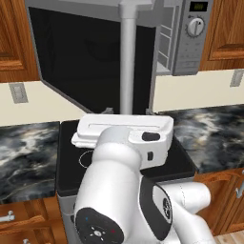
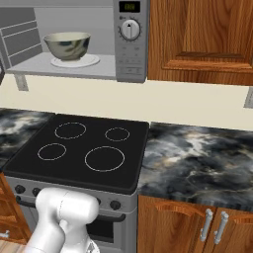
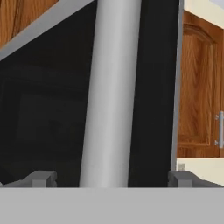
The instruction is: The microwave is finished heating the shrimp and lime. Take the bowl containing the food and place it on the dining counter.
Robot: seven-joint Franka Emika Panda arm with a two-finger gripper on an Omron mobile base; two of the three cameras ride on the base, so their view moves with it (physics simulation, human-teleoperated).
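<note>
Both base views toward microwave (image 2: 99, 39)

Black stovetop (image 2: 84, 150) between marbled countertops (image 2: 197, 163).

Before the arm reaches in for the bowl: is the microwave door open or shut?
Open. The microwave door is swung out toward the robot, and the right base view looks straight into the cavity, where the bowl sits.

The microwave (image 2: 99, 39) stands open, and its dark glass door (image 1: 90, 57) swings out over the stovetop (image 2: 84, 148), its bar handle (image 3: 111, 92) dead ahead at 12 o'clock between the spread fingertips (image 3: 41, 178). At 2 o'clock past the door edge is a wooden cabinet
</note>
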